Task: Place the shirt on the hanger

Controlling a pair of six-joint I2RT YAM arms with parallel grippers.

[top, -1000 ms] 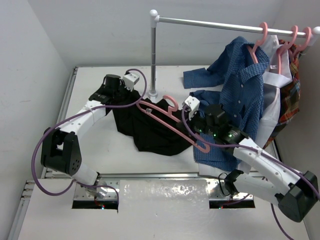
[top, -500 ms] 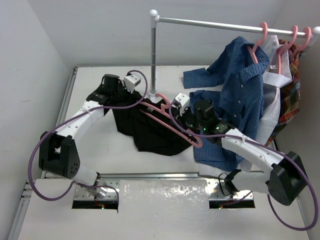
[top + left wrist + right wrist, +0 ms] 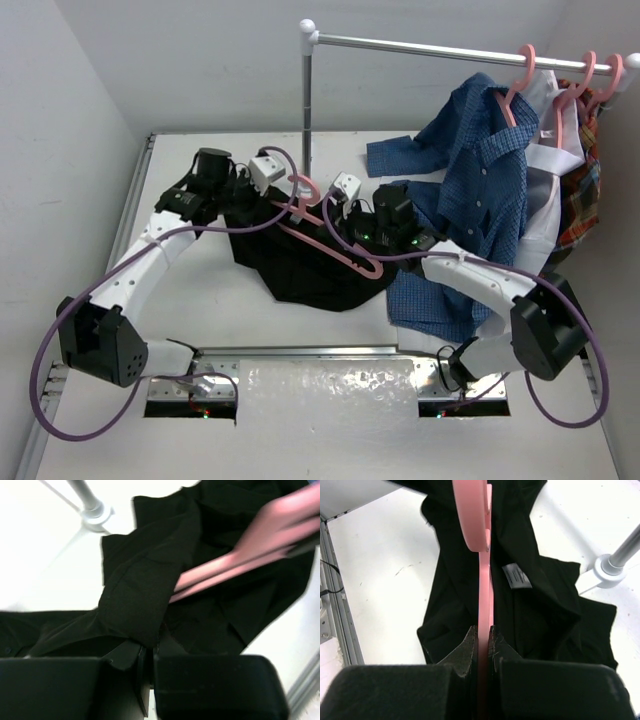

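Left gripper (image 3: 149, 656): jaws pressed together, pinching a fold of the shirt (image 3: 145, 590).
Shirt: black, rumpled, on white table (image 3: 45, 565).
Hanger (image 3: 240, 555): pink, blurred, one end behind the fold.
Rack foot (image 3: 96, 516): upper left, near the shirt.

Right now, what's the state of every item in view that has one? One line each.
shirt, bunched on the table, one fold pinched up
hanger, held over the shirt, one end behind that fold
left gripper, shut on the shirt
right gripper, shut on the hanger
blue shirt, hung from the rail, tail draped on the table
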